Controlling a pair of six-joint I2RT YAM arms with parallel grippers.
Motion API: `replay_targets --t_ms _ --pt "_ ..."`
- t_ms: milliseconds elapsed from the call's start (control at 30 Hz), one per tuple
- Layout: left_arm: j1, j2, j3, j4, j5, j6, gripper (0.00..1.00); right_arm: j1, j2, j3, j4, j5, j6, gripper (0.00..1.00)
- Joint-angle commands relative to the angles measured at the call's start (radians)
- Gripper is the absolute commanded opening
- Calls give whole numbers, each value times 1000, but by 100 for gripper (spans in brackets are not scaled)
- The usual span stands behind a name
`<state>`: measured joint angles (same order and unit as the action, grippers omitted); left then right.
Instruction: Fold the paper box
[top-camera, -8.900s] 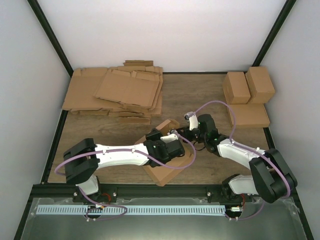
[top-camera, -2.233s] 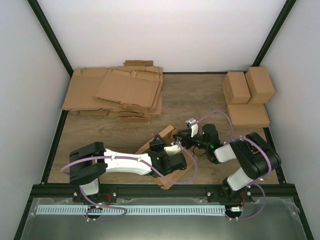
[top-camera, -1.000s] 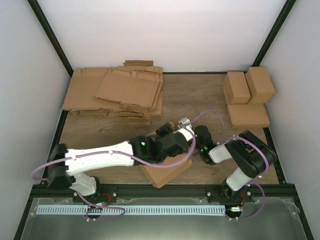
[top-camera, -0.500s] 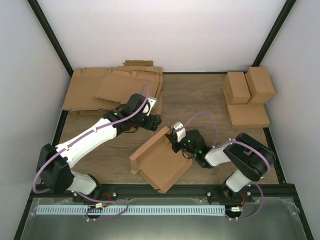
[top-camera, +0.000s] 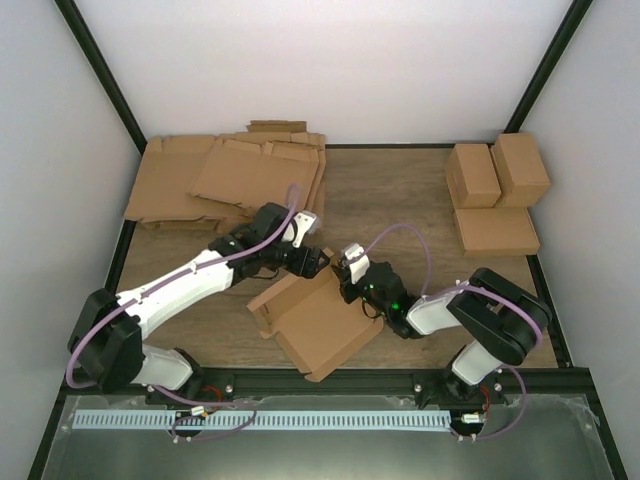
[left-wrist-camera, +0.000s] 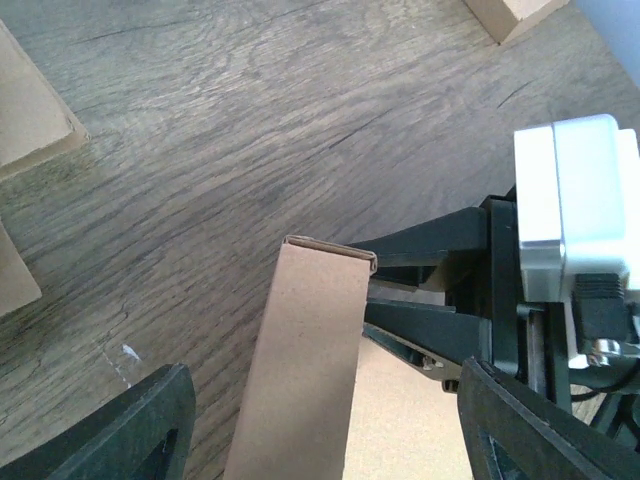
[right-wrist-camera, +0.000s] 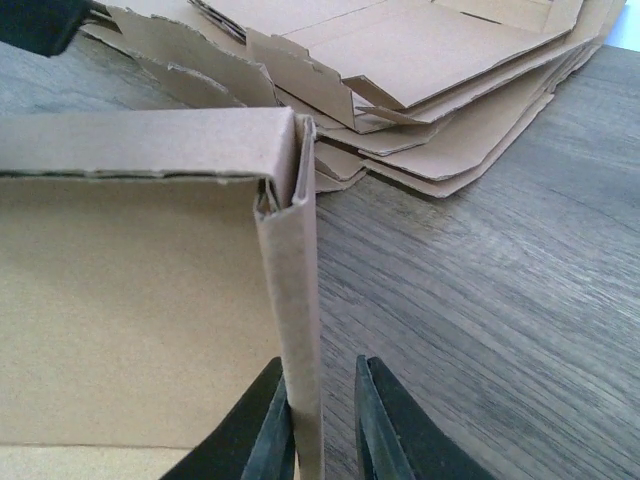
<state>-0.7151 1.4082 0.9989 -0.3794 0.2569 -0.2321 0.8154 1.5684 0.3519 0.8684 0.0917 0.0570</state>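
The paper box (top-camera: 318, 322) lies half-folded on the table near the front, with a side wall (right-wrist-camera: 292, 290) standing up. My right gripper (top-camera: 347, 272) straddles that wall (left-wrist-camera: 305, 370) low down. The inner finger (right-wrist-camera: 268, 420) touches the wall, and the outer finger (right-wrist-camera: 385, 425) stands a small gap away from it. My left gripper (top-camera: 320, 263) hovers over the wall's far end. Its fingers (left-wrist-camera: 125, 430) are spread wide on either side and hold nothing. The right gripper's black fingers (left-wrist-camera: 430, 335) show in the left wrist view beside the wall.
A pile of flat cardboard sheets (top-camera: 230, 185) lies at the back left, and its edge (right-wrist-camera: 420, 70) is just beyond the box. Three finished boxes (top-camera: 495, 190) stand at the back right. Bare wood (left-wrist-camera: 250, 120) lies between them.
My left arm swung off the box out toward the pile, then came back to the wall's far end. The right jaws loosened slightly on the wall. The box slid a little left.
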Motion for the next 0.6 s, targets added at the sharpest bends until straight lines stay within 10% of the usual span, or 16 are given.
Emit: replay_targets --t_ms 0,567 --pt "2 -37 -38 77 27 -4 74 8 -13 1 45 33 -3 18" --pt "9 66 -2 88 17 -40 71 7 -8 -33 113 35 20 10"
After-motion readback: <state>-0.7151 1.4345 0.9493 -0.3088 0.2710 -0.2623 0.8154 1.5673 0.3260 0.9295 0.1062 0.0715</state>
